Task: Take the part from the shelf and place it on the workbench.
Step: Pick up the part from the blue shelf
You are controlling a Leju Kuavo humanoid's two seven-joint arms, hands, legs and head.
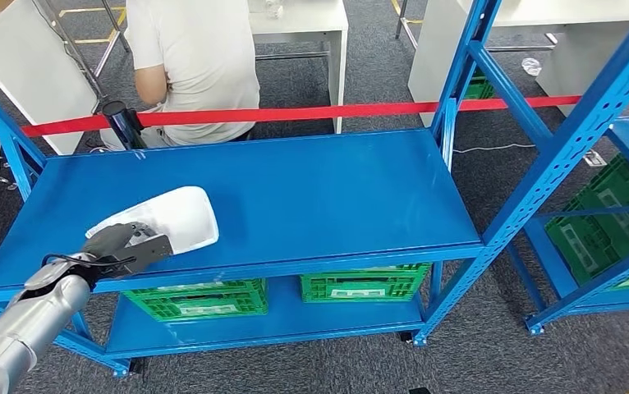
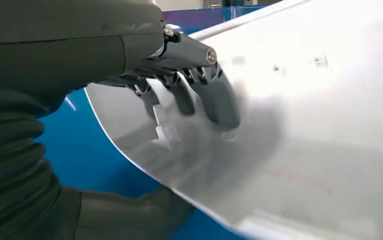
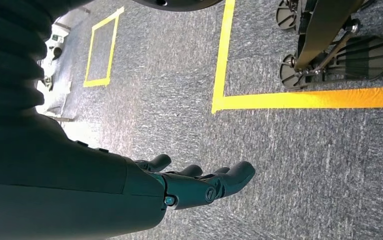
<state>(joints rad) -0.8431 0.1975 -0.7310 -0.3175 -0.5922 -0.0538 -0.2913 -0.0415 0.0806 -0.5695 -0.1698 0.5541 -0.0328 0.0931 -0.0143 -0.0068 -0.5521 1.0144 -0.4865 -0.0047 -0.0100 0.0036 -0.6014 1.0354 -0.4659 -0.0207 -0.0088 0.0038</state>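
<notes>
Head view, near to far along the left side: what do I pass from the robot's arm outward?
Left arm → left hand gripping the white part → bare blue shelf top → red barrier tape → seated person → white table.

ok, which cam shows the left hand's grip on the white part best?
Left wrist view: fingers lie on the white part's surface, thumb beneath its edge. Head view shows the left hand at the part's near end, contact small. Right wrist view looks at floor.
</notes>
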